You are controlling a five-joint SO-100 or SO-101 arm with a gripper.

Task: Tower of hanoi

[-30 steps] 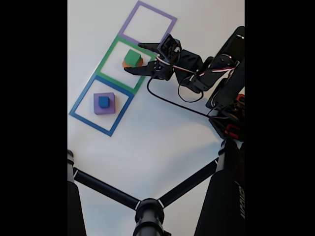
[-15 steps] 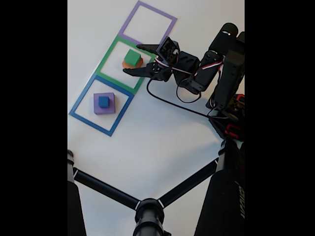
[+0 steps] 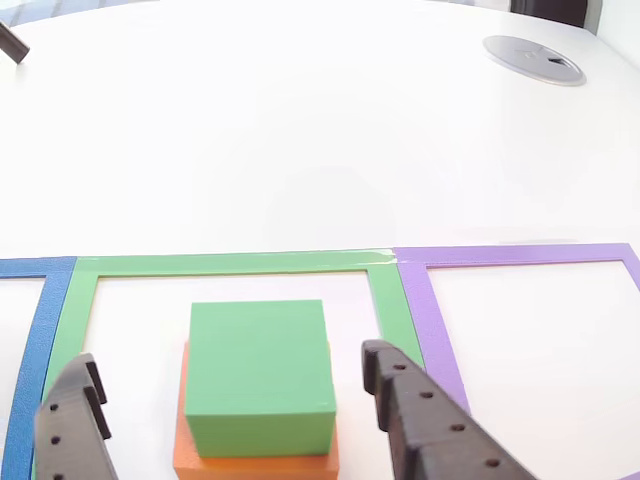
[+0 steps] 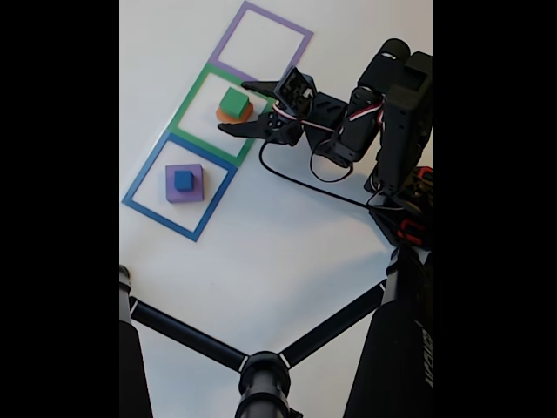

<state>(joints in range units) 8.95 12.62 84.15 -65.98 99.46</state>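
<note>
The gripper (image 4: 233, 106) reaches in from the right of the fixed view with its jaws spread wide, one finger on each side of the green cube (image 4: 233, 102) and neither touching it. The green cube sits on an orange block (image 4: 235, 113) inside the green square (image 4: 193, 97), the middle of three taped outlines on the white table (image 4: 287, 244). In the other view the two dark fingers (image 3: 425, 425) rise from the bottom edge, flanking the green cube (image 3: 260, 375) with clear gaps on both sides, and the orange block (image 3: 255, 462) peeks out beneath it. The blue square (image 4: 139, 185) holds a purple block (image 4: 196, 185) with a small blue cube (image 4: 183, 180) on top. The purple square (image 4: 228, 37) stands at the far end of the row. A black cable (image 4: 305, 181) loops from the arm across the table, and a black tripod (image 4: 261, 374) spreads across the lower part of the fixed view.
</note>
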